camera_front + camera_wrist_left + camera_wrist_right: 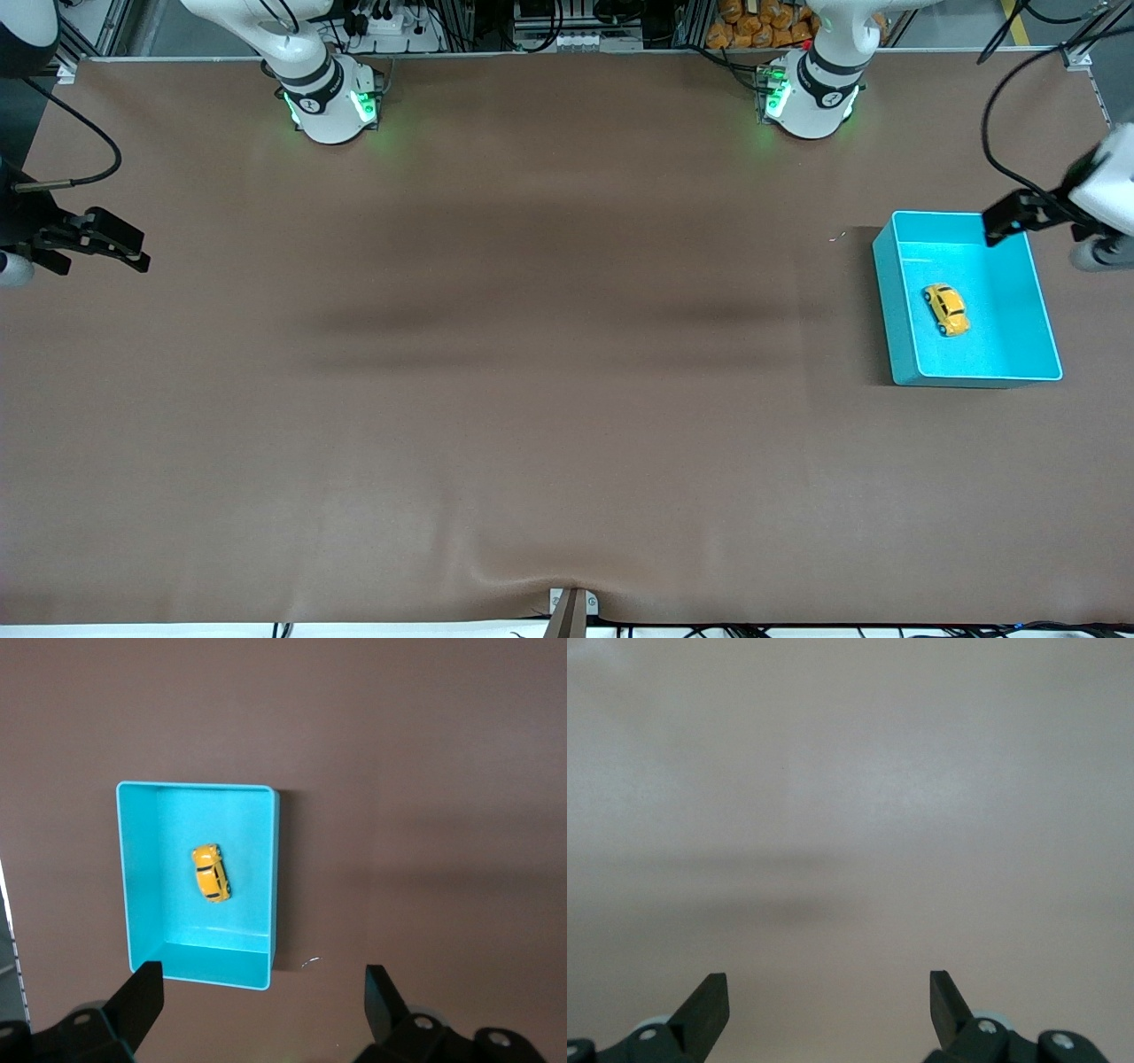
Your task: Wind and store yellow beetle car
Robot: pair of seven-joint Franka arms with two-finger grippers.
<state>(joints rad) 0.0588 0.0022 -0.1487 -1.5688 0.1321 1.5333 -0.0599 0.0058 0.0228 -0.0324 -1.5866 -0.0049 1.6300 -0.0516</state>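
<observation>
Brown table (532,399): car (946,309) below end effector (999,221).

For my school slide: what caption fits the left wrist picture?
Yellow beetle car lying in the teal bin, left gripper open above.

you will find no text, label, brand, number or sign that can be read in these views. the yellow beetle car (945,309) has no readable marking, and the walls of the teal bin (889,301) are plain. the round marks on the two arm bases (330,106) are too small for you to read.
</observation>
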